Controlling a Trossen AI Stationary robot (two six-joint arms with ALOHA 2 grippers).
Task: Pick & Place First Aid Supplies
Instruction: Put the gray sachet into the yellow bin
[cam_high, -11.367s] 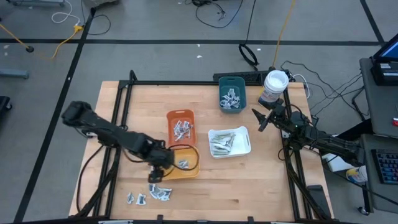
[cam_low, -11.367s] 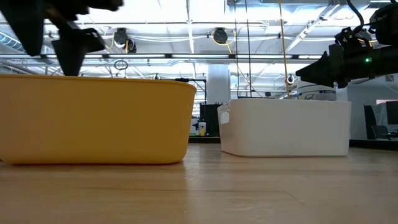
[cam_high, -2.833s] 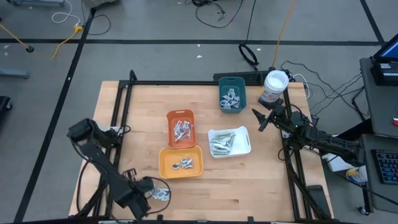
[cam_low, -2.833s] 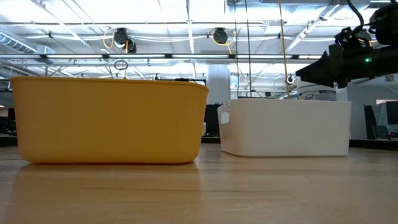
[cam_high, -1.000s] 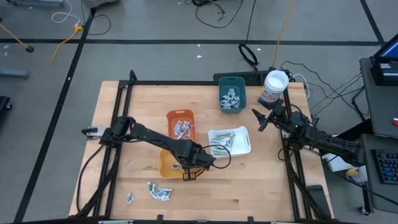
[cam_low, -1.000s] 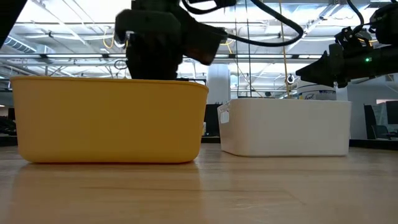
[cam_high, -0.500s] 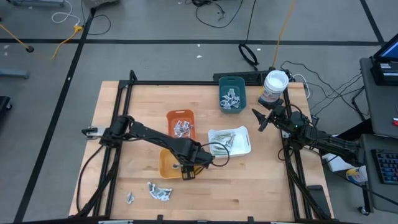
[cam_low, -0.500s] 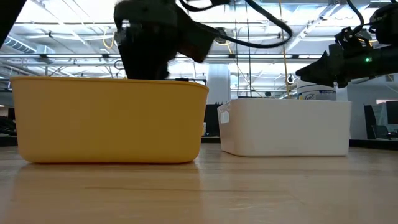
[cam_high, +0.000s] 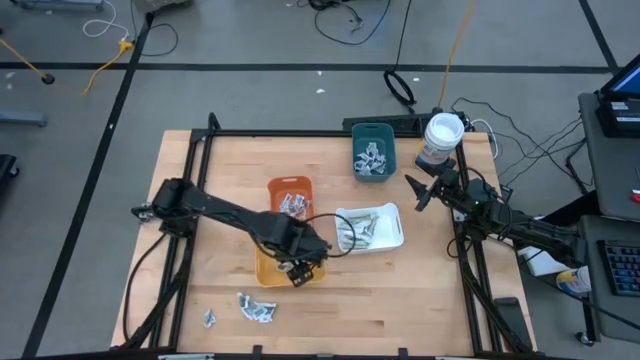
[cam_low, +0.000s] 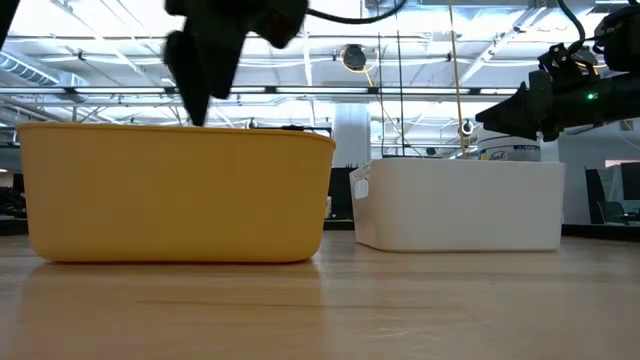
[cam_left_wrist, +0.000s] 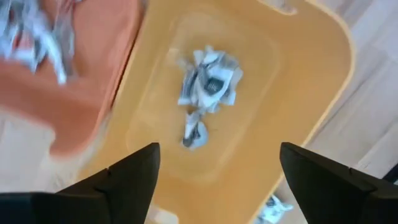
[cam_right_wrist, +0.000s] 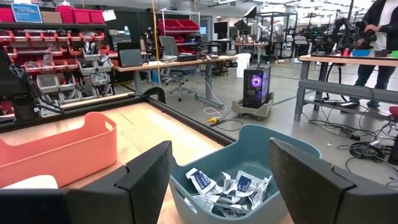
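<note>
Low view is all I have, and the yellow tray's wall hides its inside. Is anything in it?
Observer: Yes. The left wrist view shows a small heap of silvery-white sachets on the floor of the yellow tray.
Operator: Does the left gripper hold one?
Observer: No. The left gripper hangs above that tray with its fingers apart and nothing between them.
Operator: Are more sachets waiting outside the trays?
Observer: Yes. The high view shows a few loose sachets lying on the wooden table, near its front edge.
</note>
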